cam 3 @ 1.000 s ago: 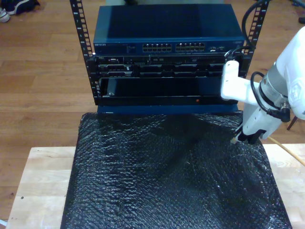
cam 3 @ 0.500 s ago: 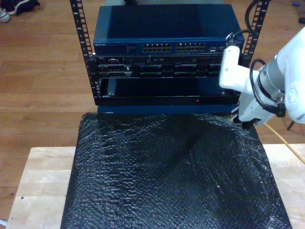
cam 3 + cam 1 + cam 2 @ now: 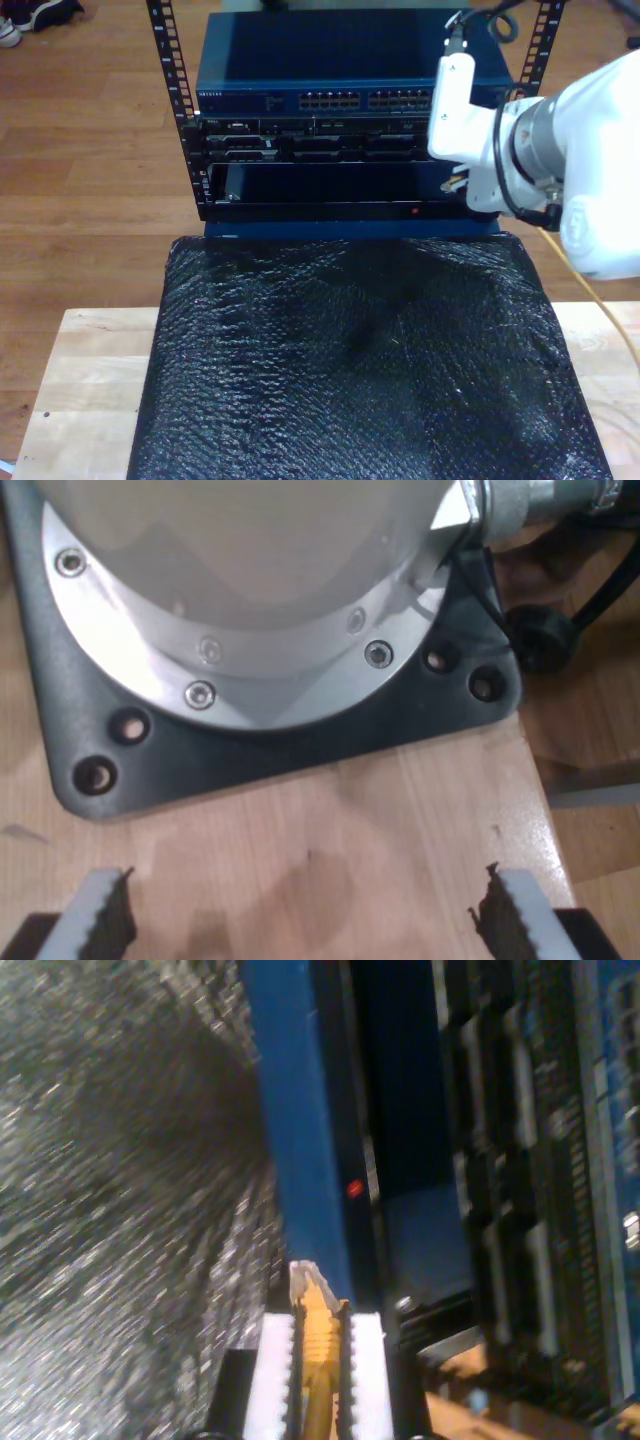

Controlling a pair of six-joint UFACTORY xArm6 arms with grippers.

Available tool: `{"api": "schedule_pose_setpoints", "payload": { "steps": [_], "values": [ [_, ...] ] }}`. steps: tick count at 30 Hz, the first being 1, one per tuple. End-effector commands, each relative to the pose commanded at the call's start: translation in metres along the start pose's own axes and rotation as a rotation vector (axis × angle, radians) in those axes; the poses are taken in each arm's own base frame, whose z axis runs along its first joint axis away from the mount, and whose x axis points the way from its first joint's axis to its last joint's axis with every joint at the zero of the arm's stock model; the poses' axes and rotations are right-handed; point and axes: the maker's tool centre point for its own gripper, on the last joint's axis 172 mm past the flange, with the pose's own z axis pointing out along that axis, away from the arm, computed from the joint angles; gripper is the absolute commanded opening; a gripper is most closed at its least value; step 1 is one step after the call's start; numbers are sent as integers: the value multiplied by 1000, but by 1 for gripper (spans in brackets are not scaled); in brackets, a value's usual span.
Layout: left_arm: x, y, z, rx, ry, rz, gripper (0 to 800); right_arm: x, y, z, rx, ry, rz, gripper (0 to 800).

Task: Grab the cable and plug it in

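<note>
The orange-yellow cable is clamped between the white pads of my second gripper, which is shut on it. Its clear plug sticks out past the fingertips toward the rack's blue lower panel. In the exterior view my second gripper hangs in front of the rack's right side, just below the blue switch and its rows of ports. The cable trails down toward that view's right edge. My first gripper is open over bare wood, with nothing between its fingers.
A black bubble-wrap sheet covers the wooden table in front of the rack. A red light glows on the rack's lower front. A grey arm base plate is bolted to the wood ahead of my first gripper.
My second gripper has risen off the black sheet and moved toward the rack and the exterior view's left, carrying the cable with it.
</note>
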Motion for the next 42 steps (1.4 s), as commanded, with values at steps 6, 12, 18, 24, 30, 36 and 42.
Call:
{"api": "schedule_pose_setpoints", "payload": {
  "steps": [6,12,18,24,30,36,42],
  "values": [
    [0,0,0,0,0,0,800,2,-9,10,-88,23,-45,0],
    [0,0,0,0,0,0,800,19,-27,25,-135,68,-85,0],
    [0,0,0,0,0,0,800,30,-19,40,-170,88,-103,0],
    [0,0,0,0,0,0,800,34,-16,49,-186,94,-128,0],
    [0,0,0,0,0,0,800,34,-20,53,-227,108,-142,0],
    [0,0,0,0,0,0,800,26,-31,53,-242,111,-138,0],
    [0,0,0,0,0,0,800,28,-39,45,-282,131,-154,0]
  ]
}}
